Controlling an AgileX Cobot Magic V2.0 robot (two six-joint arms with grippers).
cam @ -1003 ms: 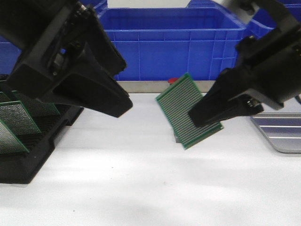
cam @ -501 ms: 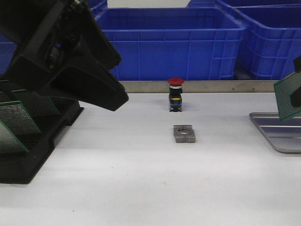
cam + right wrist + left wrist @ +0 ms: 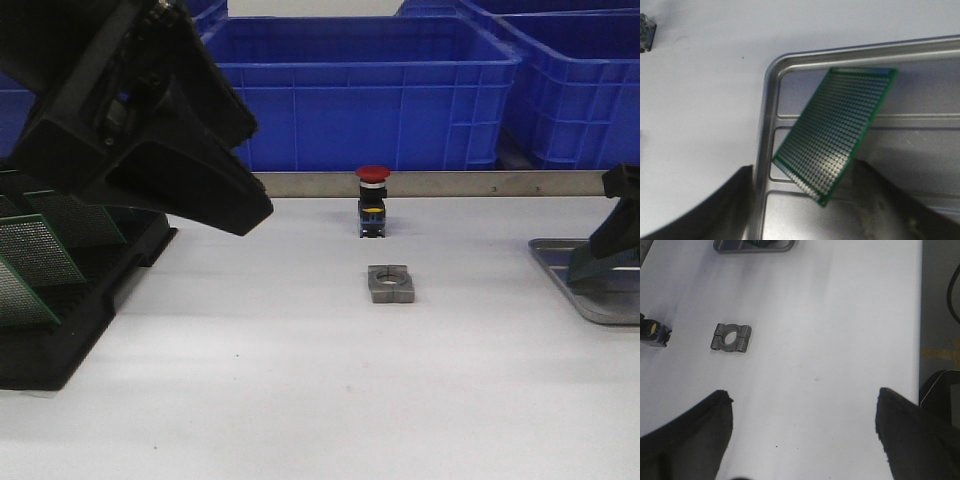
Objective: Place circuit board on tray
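While the right gripper (image 3: 805,200) hung low over the tray (image 3: 765,130) at the right edge of the table (image 3: 300,390), its fingers (image 3: 715,205) stood apart, with the circuit board (image 3: 837,130) between and ahead of them. That green board lay askew over the tray's ribbed floor, inside the rim near one rounded corner (whether it rested flat or a fingertip still touched its near corner could not be told). From the front only part of the tray (image 3: 560,262) showed, with the right gripper's dark body (image 3: 608,250) sitting on top of it and hiding part of the board.

Left gripper (image 3: 802,440) was up over the left-centre of the table, jaws wide apart, holding nothing. A small grey clamp block (image 3: 390,283) lay mid-table, and a red-capped push button (image 3: 372,200) stood just beyond it. More green boards (image 3: 40,250) stood in a black slotted rack (image 3: 60,330) at the left. Blue bins (image 3: 370,90) lined the far side.
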